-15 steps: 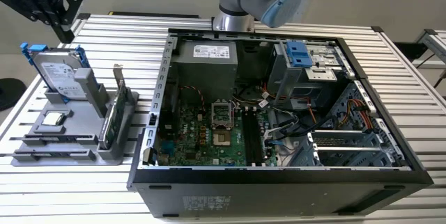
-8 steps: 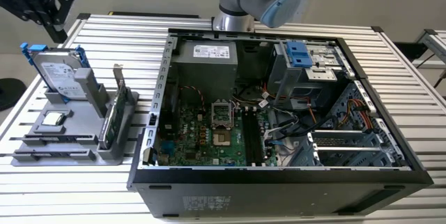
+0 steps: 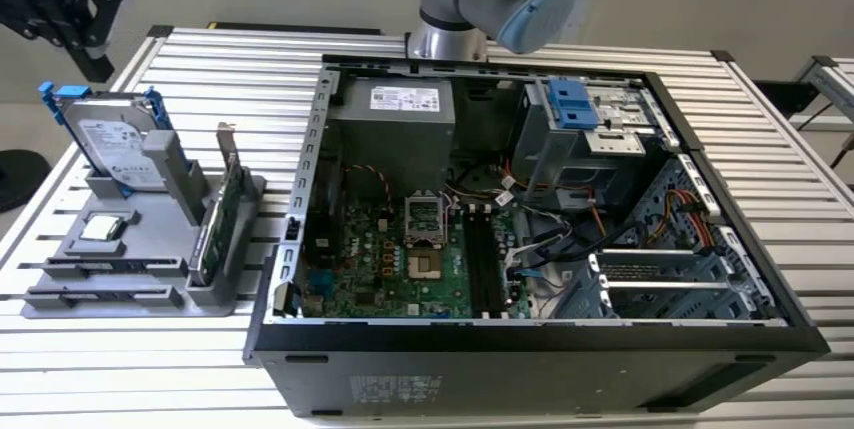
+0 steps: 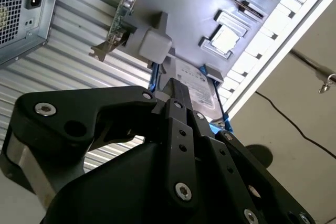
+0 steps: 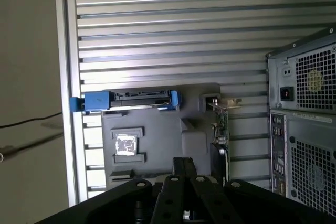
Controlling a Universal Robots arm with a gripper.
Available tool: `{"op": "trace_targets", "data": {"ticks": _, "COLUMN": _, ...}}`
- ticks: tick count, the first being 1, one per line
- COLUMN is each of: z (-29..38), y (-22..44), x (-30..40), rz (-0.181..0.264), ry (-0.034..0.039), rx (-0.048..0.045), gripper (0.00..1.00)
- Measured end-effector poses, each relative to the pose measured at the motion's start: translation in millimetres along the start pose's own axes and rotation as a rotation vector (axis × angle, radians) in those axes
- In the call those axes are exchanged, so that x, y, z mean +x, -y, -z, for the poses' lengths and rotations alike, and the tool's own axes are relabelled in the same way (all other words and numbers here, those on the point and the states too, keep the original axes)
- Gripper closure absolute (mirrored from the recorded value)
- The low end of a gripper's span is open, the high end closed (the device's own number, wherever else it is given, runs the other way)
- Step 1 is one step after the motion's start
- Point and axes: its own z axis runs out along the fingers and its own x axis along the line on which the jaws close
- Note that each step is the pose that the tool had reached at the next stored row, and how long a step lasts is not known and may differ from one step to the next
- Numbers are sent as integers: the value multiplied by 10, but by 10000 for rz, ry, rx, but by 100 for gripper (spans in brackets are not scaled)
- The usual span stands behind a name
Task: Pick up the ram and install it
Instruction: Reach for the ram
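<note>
Exterior view: gripper (image 3: 78,37) (open or closed, can't tell) hangs over tray (image 3: 214,301) far end; ram (image 3: 114,263) sits at near end, well apart, long axis across view.

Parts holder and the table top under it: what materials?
Parts holder: looks like matte grey plastic, possibly 3D-printed, going by its uniform colour, dull surface and shaped slots. Table top: probably aluminium profile, going by its bright silvery slats with parallel grooves and soft glare.
</note>
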Motion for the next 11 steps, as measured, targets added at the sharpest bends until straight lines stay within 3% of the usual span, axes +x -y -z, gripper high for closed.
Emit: {"op": "trace_targets", "data": {"ticks": 11, "z": 4, "y": 12, "x": 174, "rz": -1, "ry": 0, "rx": 0, "gripper": 100}}
